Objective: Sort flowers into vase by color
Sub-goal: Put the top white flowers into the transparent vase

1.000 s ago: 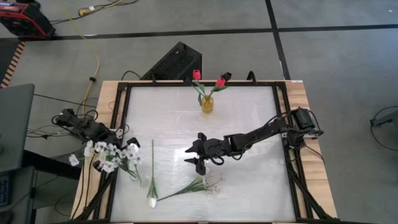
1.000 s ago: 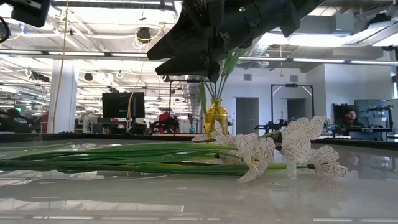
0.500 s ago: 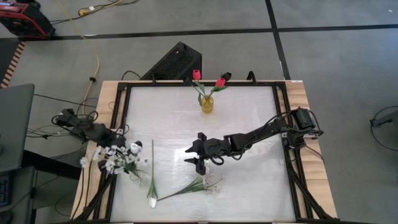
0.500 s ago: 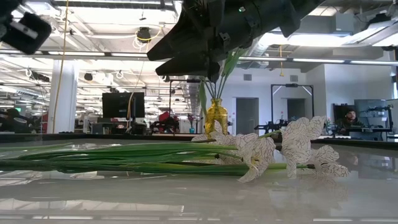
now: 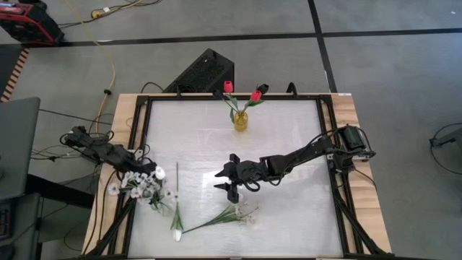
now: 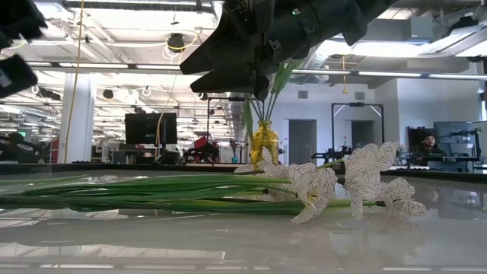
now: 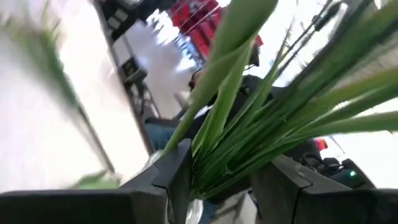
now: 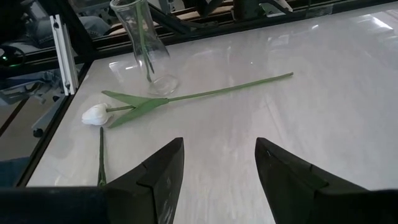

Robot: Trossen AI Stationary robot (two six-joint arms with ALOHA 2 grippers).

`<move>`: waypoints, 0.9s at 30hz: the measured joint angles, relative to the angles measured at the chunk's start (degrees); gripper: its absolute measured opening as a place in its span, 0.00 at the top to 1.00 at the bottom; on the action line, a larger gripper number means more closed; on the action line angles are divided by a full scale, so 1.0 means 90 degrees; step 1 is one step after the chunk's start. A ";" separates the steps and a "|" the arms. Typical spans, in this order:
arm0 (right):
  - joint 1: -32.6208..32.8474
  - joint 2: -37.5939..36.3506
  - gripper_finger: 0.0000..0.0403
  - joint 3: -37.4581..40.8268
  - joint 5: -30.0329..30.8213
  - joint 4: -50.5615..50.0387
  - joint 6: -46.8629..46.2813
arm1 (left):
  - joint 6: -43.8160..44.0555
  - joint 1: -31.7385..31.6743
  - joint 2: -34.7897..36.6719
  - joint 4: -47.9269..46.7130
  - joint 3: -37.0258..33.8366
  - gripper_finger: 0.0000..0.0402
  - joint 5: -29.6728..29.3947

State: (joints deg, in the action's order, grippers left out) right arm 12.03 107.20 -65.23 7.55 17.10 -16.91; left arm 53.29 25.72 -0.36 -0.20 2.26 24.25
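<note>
A bushy white spray [image 5: 144, 186] stands at the table's left edge, over a clear glass vase [image 8: 143, 43]. My left gripper [image 5: 136, 169] is open around its green stems. My right gripper [image 5: 225, 180] hovers open over the table's middle with nothing between its fingers. A white tulip [image 5: 176, 232] lies flat on the table near the clear vase. A second white spray [image 5: 242, 211] lies flat near the front edge. Two red tulips [image 5: 255, 95] stand in a yellow vase [image 5: 240, 120] at the far edge. My left gripper's open fingers [image 7: 177, 171] stand on either side of the spray's bundle of green stems [image 7: 236, 143]. I cannot tell whether they touch the stems. The stems run up past the fingers.
A black frame [image 5: 144, 101] runs around the white tabletop. Wooden strips [image 5: 350, 115] border it left and right. Bare table lies between the yellow vase and my right gripper. Beyond the far edge stands a black box [image 5: 202, 72].
My left gripper has opened and let go of the white spray. The spray has sunk lower, and its blossoms have shifted toward the table's right and near edges, over the clear vase. My right gripper has kept still.
</note>
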 joint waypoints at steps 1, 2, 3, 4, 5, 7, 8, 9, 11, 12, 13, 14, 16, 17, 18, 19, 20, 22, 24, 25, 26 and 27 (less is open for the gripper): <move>0.0000 0.0000 0.44 0.0000 0.0000 0.0000 0.0000 | 0.0157 0.0002 -0.0002 -0.0076 0.0008 0.66 -0.0002; 0.0000 0.0000 0.44 0.0000 -0.0002 0.0000 0.0001 | 0.0304 0.0002 -0.0002 -0.0131 0.0028 0.66 0.0011; 0.0000 0.0000 0.44 0.0000 -0.0004 0.0000 -0.0002 | 0.0421 0.0002 -0.0001 -0.0212 0.0056 0.66 0.0017; 0.0000 0.0000 0.44 0.0000 -0.0011 0.0000 -0.0002 | 0.0526 0.0002 0.0000 -0.0311 0.0097 0.66 0.0029; 0.0000 0.0000 0.44 0.0000 -0.0020 -0.0003 -0.0002 | 0.0603 0.0002 0.0000 -0.0428 0.0158 0.66 0.0045; 0.0000 0.0000 0.44 0.0000 -0.0029 -0.0013 0.0000 | 0.0675 0.0002 -0.0002 -0.0680 0.0323 0.66 0.0063; 0.0000 0.0000 0.44 0.0000 -0.0035 -0.0012 0.0021 | 0.0707 0.0002 0.0000 -0.0842 0.0426 0.66 0.0056; 0.0000 0.0000 0.44 0.0000 -0.0036 -0.0012 0.0027 | 0.0714 0.0002 0.0000 -0.1012 0.0526 0.66 0.0038; 0.0000 0.0000 0.44 0.0000 -0.0036 -0.0012 0.0029 | 0.0703 0.0002 -0.0001 -0.1291 0.0713 0.66 -0.0023; 0.0000 0.0000 0.44 0.0000 -0.0036 -0.0012 0.0031 | 0.0652 0.0002 -0.0002 -0.1387 0.0804 0.66 -0.0089; 0.0000 0.0000 0.44 0.0000 -0.0036 -0.0012 0.0041 | 0.0549 0.0002 -0.0002 -0.1448 0.0888 0.66 -0.0170; 0.0000 0.0000 0.44 0.0000 -0.0036 -0.0012 0.0068 | 0.0423 0.0002 0.0000 -0.1450 0.0946 0.66 -0.0246; 0.0000 0.0000 0.44 0.0000 -0.0036 -0.0012 0.0081 | 0.0093 0.0002 0.0000 -0.1461 0.0988 0.66 -0.0283; 0.0000 0.0000 0.44 0.0000 -0.0034 -0.0012 0.0083 | -0.0085 0.0002 0.0000 -0.1497 0.0988 0.66 -0.0282; 0.0000 0.0000 0.44 0.0000 -0.0036 -0.0015 0.0086 | -0.0252 0.0002 0.0000 -0.1567 0.0988 0.66 -0.0291; 0.0000 0.0000 0.44 0.0000 -0.0035 -0.0015 0.0096 | -0.0382 0.0002 0.0000 -0.1674 0.0988 0.66 -0.0316; 0.0000 0.0000 0.44 0.0000 -0.0035 -0.0020 0.0098 | -0.0464 0.0002 0.0000 -0.1801 0.0988 0.66 -0.0349; 0.0000 0.0000 0.44 0.0000 -0.0034 -0.0058 0.0098 | -0.0587 0.0002 0.0000 -0.2084 0.0988 0.66 -0.0369; 0.0000 0.0000 0.44 0.0000 -0.0034 -0.0123 0.0099 | -0.0676 0.0002 0.0000 -0.2236 0.0988 0.66 -0.0393; -0.0002 0.0000 0.44 0.0000 -0.0034 -0.0161 0.0100 | -0.0718 0.0002 0.0000 -0.2258 0.0987 0.66 -0.0400; -0.0002 0.0000 0.44 0.0001 -0.0034 -0.0193 0.0100 | -0.0758 0.0002 0.0000 -0.2242 0.0986 0.66 -0.0411; -0.0002 0.0000 0.44 0.0001 -0.0034 -0.0207 0.0100 | -0.0798 0.0002 0.0000 -0.2214 0.0986 0.66 -0.0421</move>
State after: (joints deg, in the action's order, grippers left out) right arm 12.01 107.20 -65.22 7.25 15.24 -16.01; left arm 46.10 25.74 -0.36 -20.13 11.14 20.46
